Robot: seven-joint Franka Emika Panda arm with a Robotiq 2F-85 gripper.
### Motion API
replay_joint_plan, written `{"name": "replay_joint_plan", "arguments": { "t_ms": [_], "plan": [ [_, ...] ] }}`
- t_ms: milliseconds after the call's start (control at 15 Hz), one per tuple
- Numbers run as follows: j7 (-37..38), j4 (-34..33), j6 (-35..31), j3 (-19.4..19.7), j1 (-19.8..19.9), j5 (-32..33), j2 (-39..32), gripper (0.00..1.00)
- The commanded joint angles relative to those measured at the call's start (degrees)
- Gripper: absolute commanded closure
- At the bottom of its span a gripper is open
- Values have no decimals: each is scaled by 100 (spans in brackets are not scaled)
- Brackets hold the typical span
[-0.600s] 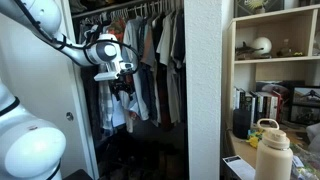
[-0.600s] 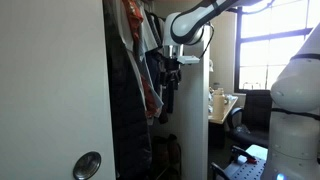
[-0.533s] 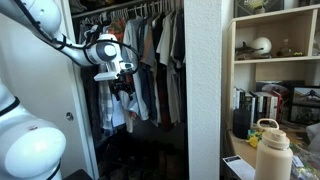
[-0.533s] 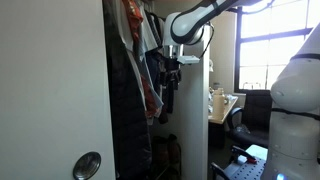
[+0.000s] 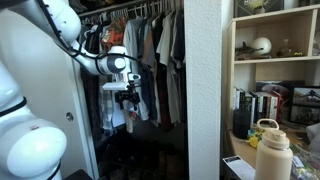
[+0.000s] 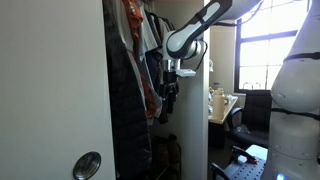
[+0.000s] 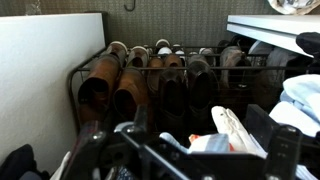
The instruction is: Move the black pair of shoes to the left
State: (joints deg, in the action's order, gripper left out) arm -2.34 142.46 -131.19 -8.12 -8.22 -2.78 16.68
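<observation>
In the wrist view a wire shoe rack holds a row of shoes seen from above. A black pair of shoes stands in the middle of it, right of two brown boots. My gripper hangs above the rack with its fingers wide apart, open and empty. A white and red garment hangs below, between the fingers. In both exterior views the gripper is inside the closet among the hanging clothes, and the shoes show below them.
Hanging clothes fill the closet around the arm. A white panel stands left of the rack, and pale fabric lies at its right. Outside the closet are a bookshelf and a cream bottle.
The arm has bent and the gripper has moved lower in the closet, a little toward the clothes. It stays open.
</observation>
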Motion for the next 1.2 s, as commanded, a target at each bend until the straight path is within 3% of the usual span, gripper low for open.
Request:
{"name": "replay_joint_plan", "arguments": {
  "t_ms": [0, 333, 600, 933, 1133],
  "plan": [
    [-656, -259, -583, 273, -20, -242, -958, 0],
    [-1390, -862, -1081, 218, 15, -461, -2417, 0],
    [-1276, -1612, -1082, 21, 46, -181, -3629, 0],
    [-958, -2592, -1032, 66, -67, 411, -4904, 0],
    [-936, -3120, -1057, -18, -41, 414, -5499, 0]
  ]
}}
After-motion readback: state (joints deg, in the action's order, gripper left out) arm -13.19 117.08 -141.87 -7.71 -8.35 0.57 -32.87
